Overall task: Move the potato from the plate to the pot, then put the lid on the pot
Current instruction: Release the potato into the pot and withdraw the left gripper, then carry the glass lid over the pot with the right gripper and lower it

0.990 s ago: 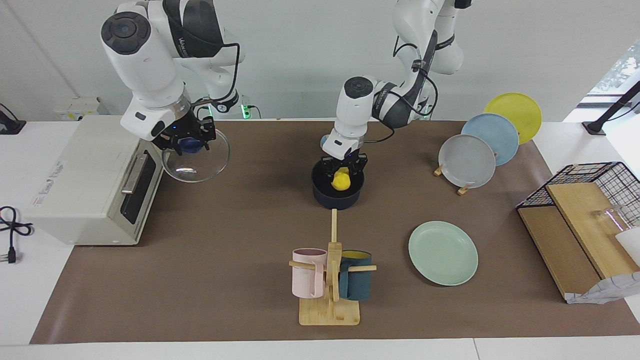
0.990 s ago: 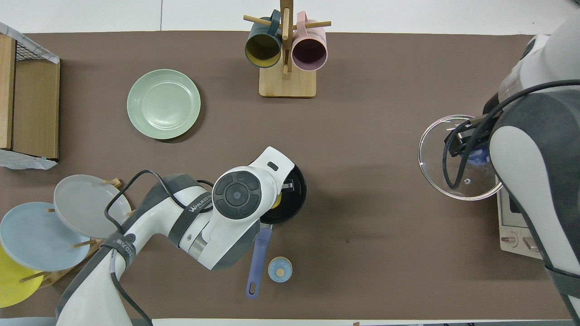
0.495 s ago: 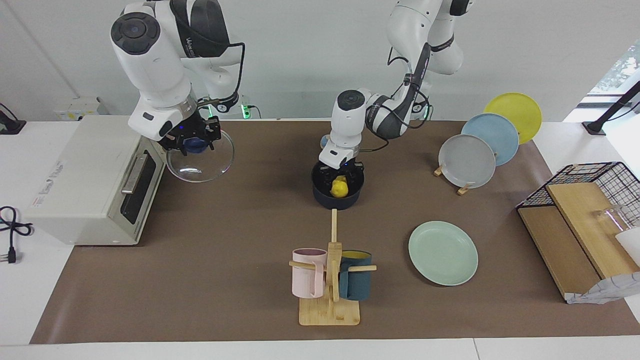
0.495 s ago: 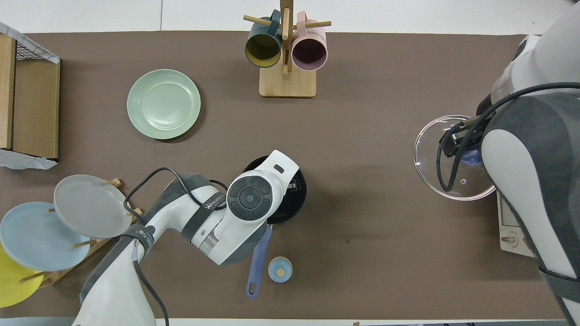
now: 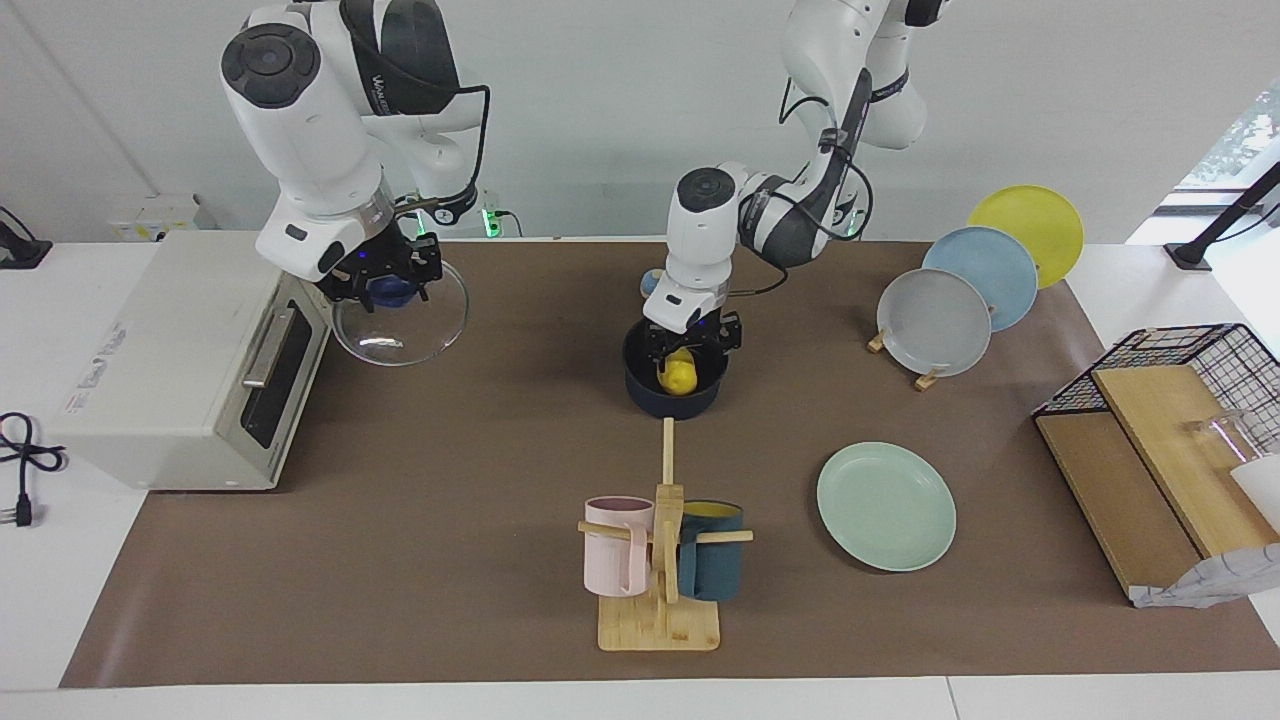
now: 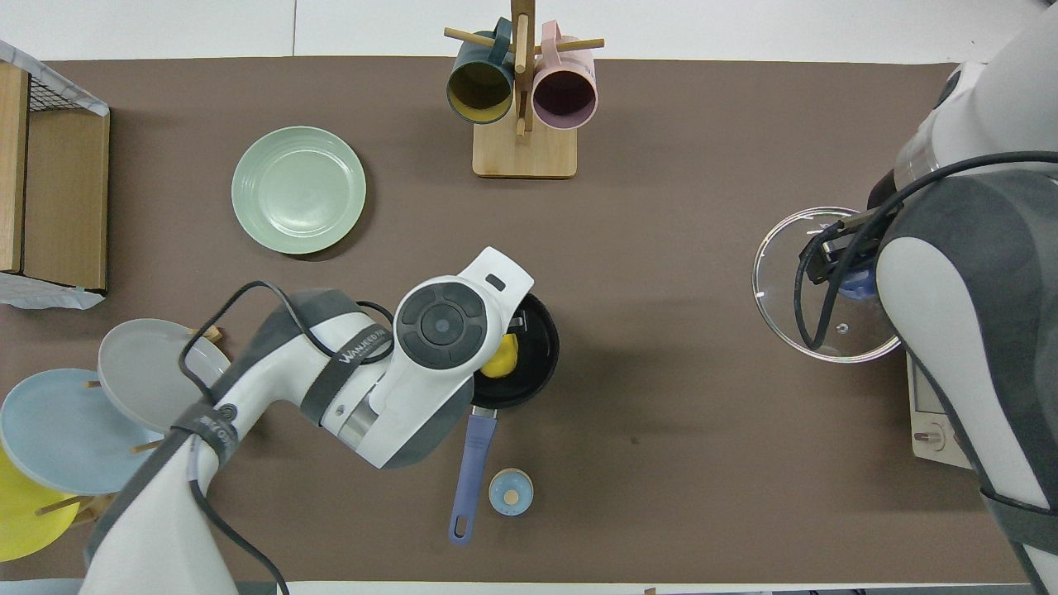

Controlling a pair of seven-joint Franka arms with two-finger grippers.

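Yellow potato lies inside the pot, left gripper just above it, fingers parted. Right gripper clamps the lid knob, raised beside the toaster oven.

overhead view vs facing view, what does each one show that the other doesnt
Only the overhead view shows the pot's long blue handle in full and the whole small blue bell beside it, both on the side of the pot nearer the robots.

Only the facing view shows the left gripper's open fingers just above the pot, and the front of the toaster oven with its door handle.

Both show the potato lying in the pot, the plate bare, and the right gripper shut on the knob of the lid, held up beside the oven.
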